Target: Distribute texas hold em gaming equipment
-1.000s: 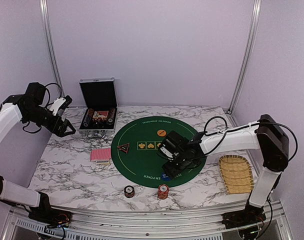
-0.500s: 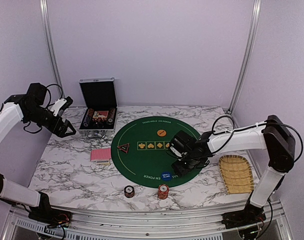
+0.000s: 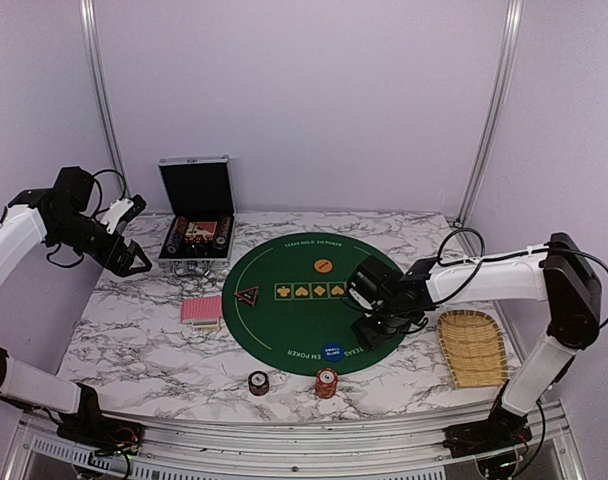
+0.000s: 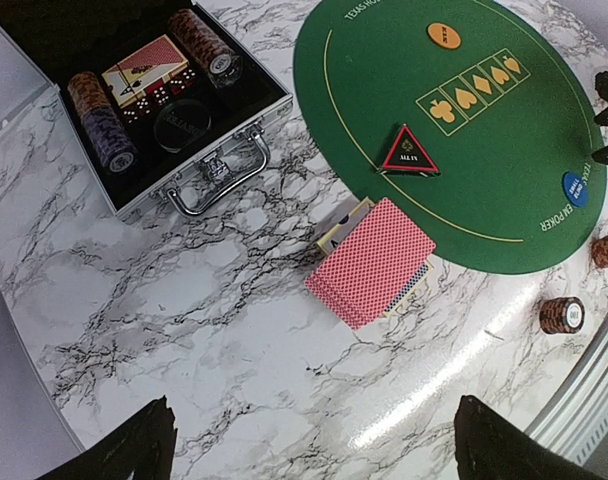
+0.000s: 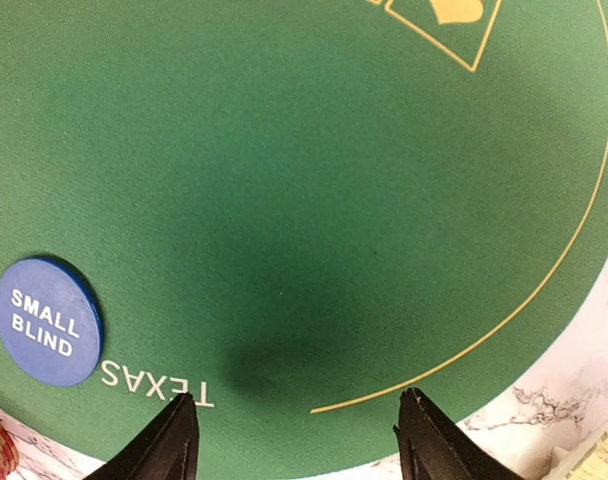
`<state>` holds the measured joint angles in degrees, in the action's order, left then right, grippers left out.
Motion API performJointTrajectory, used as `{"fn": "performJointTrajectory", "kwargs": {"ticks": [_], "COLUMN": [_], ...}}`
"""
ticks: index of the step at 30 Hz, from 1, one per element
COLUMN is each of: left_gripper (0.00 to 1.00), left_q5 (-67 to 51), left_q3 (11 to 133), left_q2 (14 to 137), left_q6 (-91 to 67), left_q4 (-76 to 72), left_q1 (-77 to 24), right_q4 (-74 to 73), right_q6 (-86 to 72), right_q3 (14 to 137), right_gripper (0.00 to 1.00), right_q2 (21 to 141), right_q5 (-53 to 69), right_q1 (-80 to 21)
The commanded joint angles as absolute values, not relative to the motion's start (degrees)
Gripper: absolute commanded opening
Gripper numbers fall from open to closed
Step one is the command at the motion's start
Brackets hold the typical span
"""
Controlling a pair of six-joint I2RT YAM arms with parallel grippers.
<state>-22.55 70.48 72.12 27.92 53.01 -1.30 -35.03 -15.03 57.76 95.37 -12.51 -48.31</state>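
The round blue small-blind button disc (image 5: pixel 47 320) lies at eight o'clock of the nearer right gripper (image 5: pixel 294 400), jaws apart, holding nothing.

Even, diffuse overhead light fills the pale-walled enclosure in the top view, leaving only faint shadows on the marble desk (image 3: pixel 134 340). Detail there is coarse, and the open case (image 3: pixel 195 190) reads as a dark block. From the left wrist, a bright streak of glare crosses the desk near its front edge. The right wrist view is sharp enough to read the lettering on the blue disc (image 5: pixel 46 320), while the right gripper (image 5: pixel 294 440) casts a soft dark patch on the green mat (image 5: pixel 284 150).
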Motion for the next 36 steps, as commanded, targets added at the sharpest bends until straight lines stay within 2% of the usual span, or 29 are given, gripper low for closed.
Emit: {"fn": "performJointTrajectory", "kwargs": {"ticks": [1, 23, 36], "left_gripper": [0.99, 0.99, 0.99], "left_q5": [-23.91, -23.86, -23.56], "left_q3": [72.03, 71.96, 72.83], "left_q2": [71.44, 70.4, 71.08], "left_q6": [29.04, 29.0, 29.36], "left_q4": [55.54, 55.9, 56.06], "left_q1": [-1.4, -1.37, -1.34], "right_q4": [-37.23, -33.67, -34.71], "right_q6": [-16.06, -16.0, -16.72], "right_q3": [62.84, 70.4, 66.38], "right_gripper": [0.67, 0.76, 0.7], "right_q2": [94.06, 105.8, 105.34], "right_q5": [-13.93, -6.46, -10.32], "right_q1": [-49.58, -57.9, -57.3]}}
